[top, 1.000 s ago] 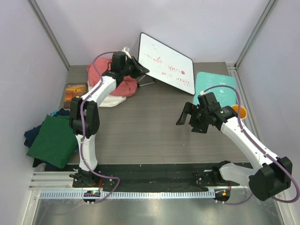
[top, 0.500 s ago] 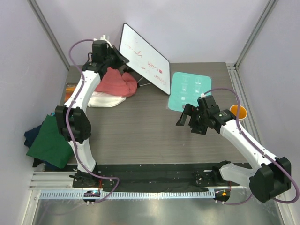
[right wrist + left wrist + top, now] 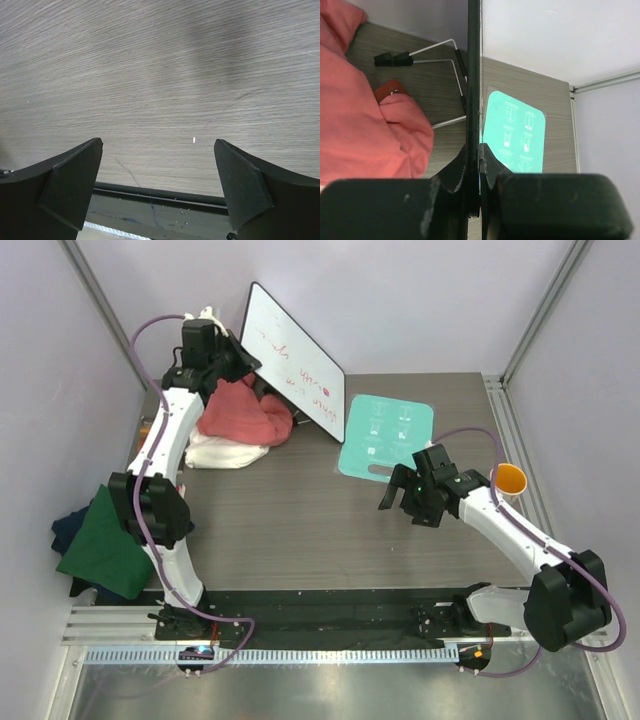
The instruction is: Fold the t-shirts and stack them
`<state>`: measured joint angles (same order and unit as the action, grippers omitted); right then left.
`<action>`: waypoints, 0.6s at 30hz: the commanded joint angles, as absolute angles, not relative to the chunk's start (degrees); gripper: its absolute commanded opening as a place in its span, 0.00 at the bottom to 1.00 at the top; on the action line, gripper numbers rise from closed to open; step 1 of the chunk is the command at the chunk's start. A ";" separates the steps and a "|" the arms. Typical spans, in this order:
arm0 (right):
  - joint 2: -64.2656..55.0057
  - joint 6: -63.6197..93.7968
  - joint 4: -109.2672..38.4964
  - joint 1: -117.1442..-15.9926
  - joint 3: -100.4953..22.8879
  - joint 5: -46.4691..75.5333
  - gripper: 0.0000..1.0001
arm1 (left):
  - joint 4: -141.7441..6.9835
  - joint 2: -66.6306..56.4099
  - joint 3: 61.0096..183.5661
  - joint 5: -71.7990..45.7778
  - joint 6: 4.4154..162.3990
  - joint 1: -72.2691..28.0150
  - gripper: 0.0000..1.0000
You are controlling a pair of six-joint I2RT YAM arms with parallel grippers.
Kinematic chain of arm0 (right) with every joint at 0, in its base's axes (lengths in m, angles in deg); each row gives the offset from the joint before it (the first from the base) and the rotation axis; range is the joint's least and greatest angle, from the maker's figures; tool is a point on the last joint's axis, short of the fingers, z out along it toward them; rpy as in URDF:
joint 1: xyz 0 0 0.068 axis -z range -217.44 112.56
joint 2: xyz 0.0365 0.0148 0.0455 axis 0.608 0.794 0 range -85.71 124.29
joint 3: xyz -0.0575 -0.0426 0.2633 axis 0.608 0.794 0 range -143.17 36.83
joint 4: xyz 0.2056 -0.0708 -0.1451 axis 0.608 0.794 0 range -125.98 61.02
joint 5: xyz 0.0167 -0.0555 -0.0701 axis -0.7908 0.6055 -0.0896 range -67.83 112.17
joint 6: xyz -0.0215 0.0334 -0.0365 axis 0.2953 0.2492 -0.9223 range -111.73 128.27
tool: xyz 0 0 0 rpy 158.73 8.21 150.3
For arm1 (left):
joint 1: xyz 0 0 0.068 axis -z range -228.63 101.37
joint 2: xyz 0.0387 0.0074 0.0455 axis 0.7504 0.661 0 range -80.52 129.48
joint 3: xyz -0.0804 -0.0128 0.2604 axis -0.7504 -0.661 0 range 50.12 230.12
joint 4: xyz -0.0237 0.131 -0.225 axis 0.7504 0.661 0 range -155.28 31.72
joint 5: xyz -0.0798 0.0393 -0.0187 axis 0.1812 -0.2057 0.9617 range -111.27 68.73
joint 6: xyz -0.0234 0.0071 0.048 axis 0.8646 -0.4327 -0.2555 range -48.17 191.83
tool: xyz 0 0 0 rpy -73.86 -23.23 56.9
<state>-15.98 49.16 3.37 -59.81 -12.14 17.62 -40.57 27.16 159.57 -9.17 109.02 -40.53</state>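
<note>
A salmon-pink t-shirt [image 3: 245, 415] lies crumpled at the back left of the table, on a white cloth [image 3: 225, 452]; it also shows in the left wrist view [image 3: 360, 125]. A dark green t-shirt [image 3: 110, 540] lies folded on navy ones [image 3: 65, 530] at the left edge. My left gripper [image 3: 235, 358] is shut on the edge of a white board [image 3: 290, 365], seen edge-on in the left wrist view [image 3: 474, 75] between my jaws [image 3: 479, 160]. My right gripper [image 3: 398, 495] is open and empty over bare table [image 3: 159, 170].
A pale-teal mat [image 3: 385, 435] lies flat right of the board, also in the left wrist view [image 3: 515, 130]. The board's wire stand [image 3: 440, 50] rests behind the pink shirt. An orange cup [image 3: 510, 478] sits at the right edge. A black rail [image 3: 160, 192] runs along the table front.
My left arm has carried the white board to the left, towards the back left corner. The teal mat has shifted left as well. My right gripper has come down slightly, still open.
</note>
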 commanded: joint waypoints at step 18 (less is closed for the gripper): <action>-9.69 47.30 -3.89 -60.03 -14.59 20.94 1.00 | -44.80 25.22 177.02 -13.88 111.73 -35.62 0.00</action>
<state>-11.28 48.83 -0.41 -59.81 -12.42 18.93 -35.54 28.12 168.53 -13.76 110.42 -35.22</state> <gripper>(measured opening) 0.996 0.065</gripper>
